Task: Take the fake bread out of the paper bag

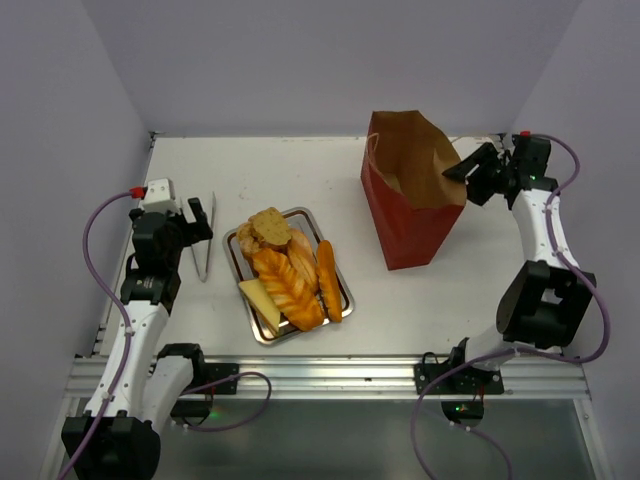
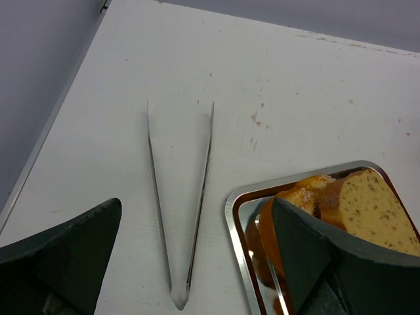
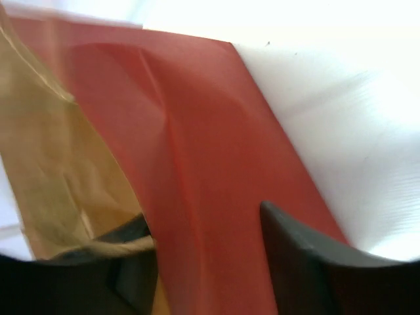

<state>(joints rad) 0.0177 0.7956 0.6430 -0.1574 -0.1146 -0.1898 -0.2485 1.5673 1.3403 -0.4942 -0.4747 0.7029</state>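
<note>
The fake bread (image 1: pixel 288 280) lies piled in a silver tray (image 1: pixel 346 296) at the table's middle left: a baguette (image 1: pixel 328 280), a braided loaf (image 1: pixel 285 285), a pale wedge (image 1: pixel 262 300) and a seeded slice (image 2: pixel 374 210). The dark red paper bag (image 1: pixel 415 200) stands upright at the back right, its mouth open and its brown inside showing. I cannot see the bottom of the bag. My right gripper (image 3: pixel 202 213) is open astride the bag's right wall (image 3: pixel 197 131), one finger inside and one outside, by the string handle. My left gripper (image 2: pixel 197 200) is open and holds nothing, high over the table left of the tray.
Metal tongs (image 2: pixel 179 298) lie flat on the table between my left fingers, just left of the tray's rim (image 2: pixel 231 210). The table's left edge runs close by the left arm. Grey walls close in the back and both sides.
</note>
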